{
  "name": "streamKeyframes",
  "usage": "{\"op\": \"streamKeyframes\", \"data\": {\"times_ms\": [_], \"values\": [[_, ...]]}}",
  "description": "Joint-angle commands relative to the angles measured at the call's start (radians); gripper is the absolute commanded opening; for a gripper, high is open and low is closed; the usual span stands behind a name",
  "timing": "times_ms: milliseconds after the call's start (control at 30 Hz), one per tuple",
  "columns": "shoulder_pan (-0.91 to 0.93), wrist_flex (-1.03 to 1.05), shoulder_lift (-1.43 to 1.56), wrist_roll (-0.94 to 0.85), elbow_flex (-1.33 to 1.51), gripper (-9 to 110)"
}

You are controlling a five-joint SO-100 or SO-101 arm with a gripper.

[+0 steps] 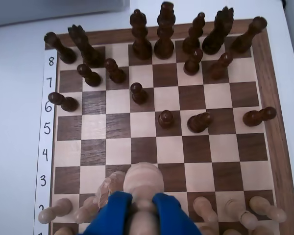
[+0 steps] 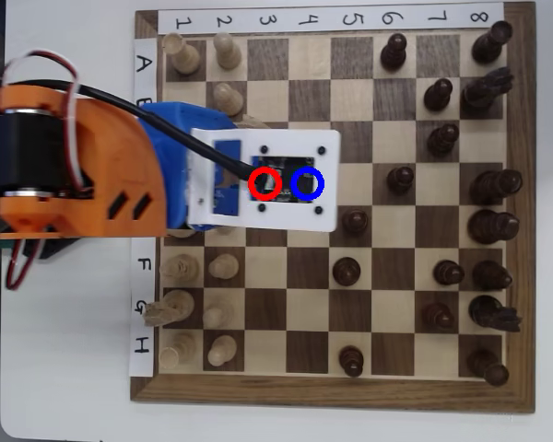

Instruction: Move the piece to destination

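Wrist view: I see the hand (image 1: 143, 205) clamped on the pale pawn (image 1: 143, 182), blue fingers (image 1: 172, 215) on either side of its stem, ball head over the rank 3 squares of the board (image 1: 277, 122). Overhead, the arm's white plate (image 2: 267, 180) hides pawn and squares; red ring (image 2: 264, 184) and blue ring (image 2: 308, 183) sit side by side on it. No containers on the bench (image 2: 64, 368).
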Motion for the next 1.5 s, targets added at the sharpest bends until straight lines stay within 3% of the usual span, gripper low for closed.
{"op": "streamKeyframes", "data": {"times_ms": [0,300,933,1467], "values": [[-0.028,0.015,0.046,0.141,-0.259,1],[-0.038,-0.002,-0.071,0.147,-0.126,0],[-0.106,-0.408,-0.152,0.373,0.509,0],[-0.063,-0.612,-0.207,0.483,0.641,0]]}}
